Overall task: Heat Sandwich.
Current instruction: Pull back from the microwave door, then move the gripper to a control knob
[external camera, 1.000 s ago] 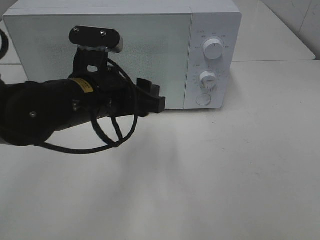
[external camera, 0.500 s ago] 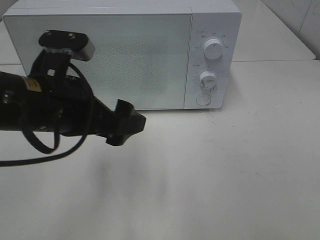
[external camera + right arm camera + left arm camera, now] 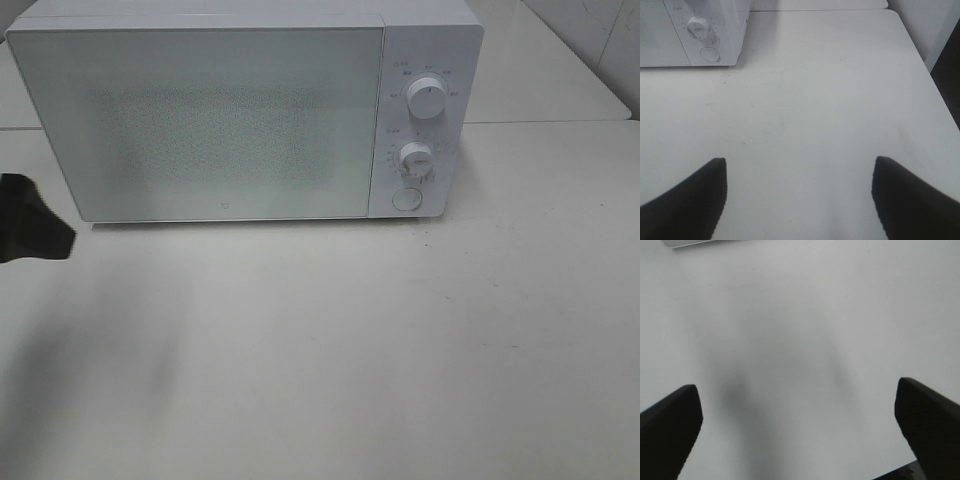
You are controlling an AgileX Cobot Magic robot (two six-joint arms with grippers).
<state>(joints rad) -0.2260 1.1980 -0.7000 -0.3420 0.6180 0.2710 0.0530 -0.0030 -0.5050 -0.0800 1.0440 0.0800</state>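
A white microwave (image 3: 230,110) stands at the back of the surface (image 3: 400,350) with its door (image 3: 200,120) shut. The sandwich shows in no view, and whether it lies behind the frosted door cannot be told. The left hand (image 3: 797,405), spread wide and empty, hangs over bare surface off the oven's left front corner. The right hand (image 3: 800,167), also open and empty, faces the dials (image 3: 700,27) from the control side, which likely makes it the nearer arm for setting the heat.
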